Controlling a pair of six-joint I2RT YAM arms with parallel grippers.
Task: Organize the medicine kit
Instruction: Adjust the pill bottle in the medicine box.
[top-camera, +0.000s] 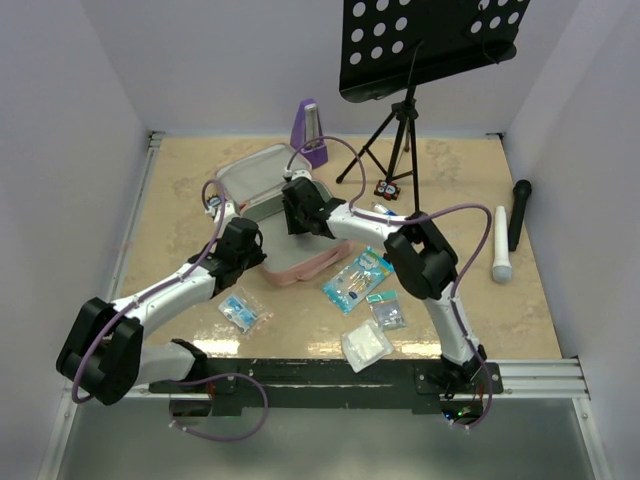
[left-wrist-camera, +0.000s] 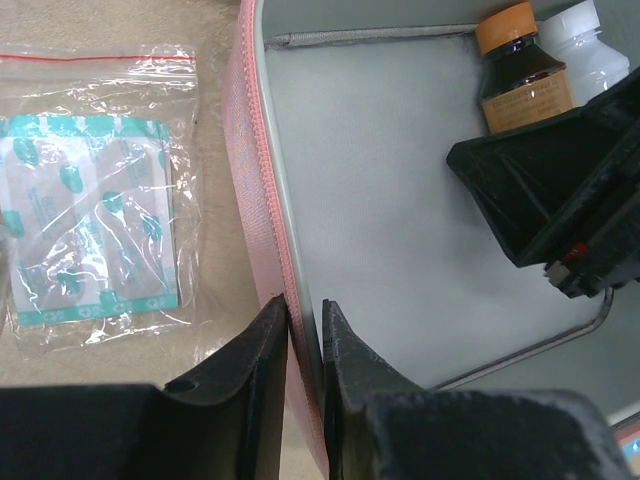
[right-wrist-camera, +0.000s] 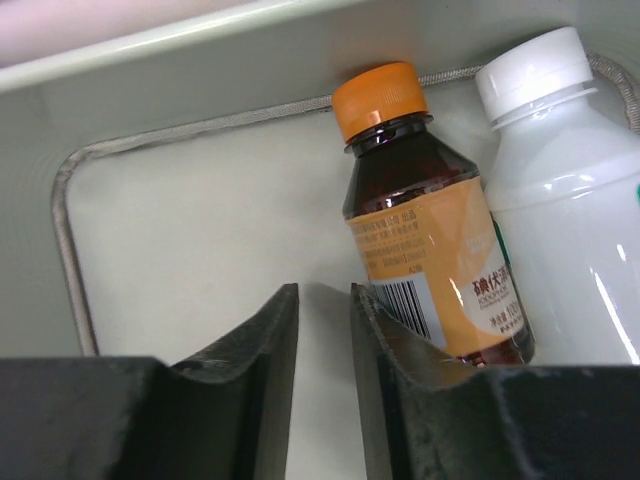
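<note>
1. A zip bag of teal-printed dressings (left-wrist-camera: 95, 215) lies flat on the tabletop (top-camera: 170, 210), just beside the kit's left wall. It is not packed yet.
2. The left hand (left-wrist-camera: 305, 325) is clamped on that wall, with one finger on the pink fabric outside and one on the grey lining inside. I judge this steadies the soft case while the other arm works inside it.
3. The medicine kit (top-camera: 300, 273) sits open in the middle of the tabletop, its lid laid back toward the purple metronome (top-camera: 310, 128).
4. The right hand (right-wrist-camera: 325, 300) hangs inside the kit, its fingers narrowly apart with nothing between them. One finger is close against the brown bottle; I cannot tell whether it touches.
5. The brown bottle with an orange cap (right-wrist-camera: 430, 240) and the white bottle (right-wrist-camera: 570, 200) lie side by side in a corner of the kit. That probably leaves the floor free for flat packets.
6. Right of the kit, a blue packet (top-camera: 358, 280) and a white gauze pack (top-camera: 366, 345) lie loose on the tabletop and probably go in next.
</note>
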